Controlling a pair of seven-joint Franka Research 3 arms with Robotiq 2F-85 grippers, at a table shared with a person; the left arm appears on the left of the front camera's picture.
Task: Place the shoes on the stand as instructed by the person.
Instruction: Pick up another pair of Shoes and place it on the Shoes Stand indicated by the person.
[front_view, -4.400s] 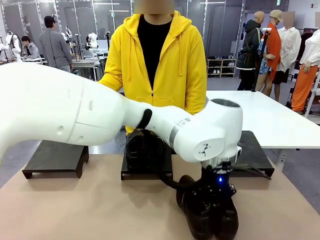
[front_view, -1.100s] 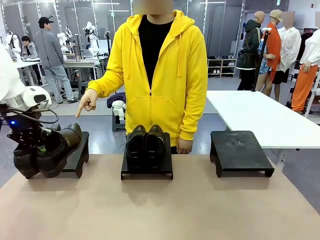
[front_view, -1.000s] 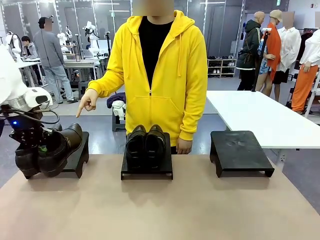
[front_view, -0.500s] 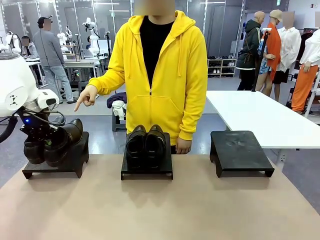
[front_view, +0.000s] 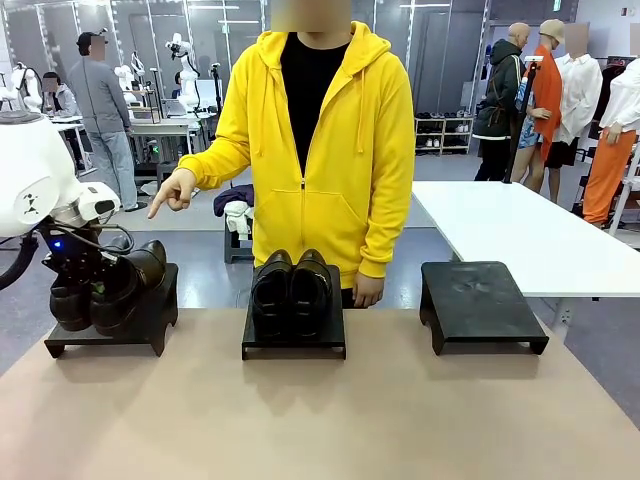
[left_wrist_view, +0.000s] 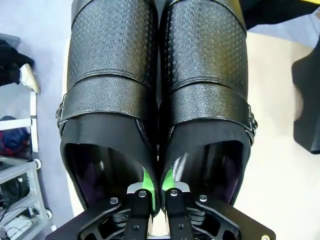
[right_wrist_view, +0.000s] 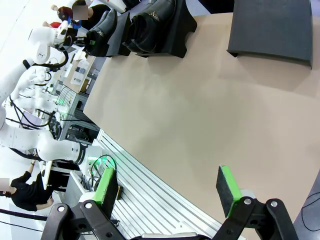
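One pair (front_view: 292, 290) done on middle stand (front_view: 293, 338). Left pincer (left_wrist_view: 155, 186) pinching second pair (front_view: 105, 290) by inner walls, over left stand (front_view: 110, 325) person (front_view: 315, 150) points at; release left. Right pincer (right_wrist_view: 167, 187) spread.

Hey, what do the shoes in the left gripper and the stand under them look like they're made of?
The shoes look like black leather: perforated grain on the toes, smooth straps with small metal buckles, a mild sheen. It may be synthetic. The stand looks like matte black plastic or painted wood; I can't tell which.
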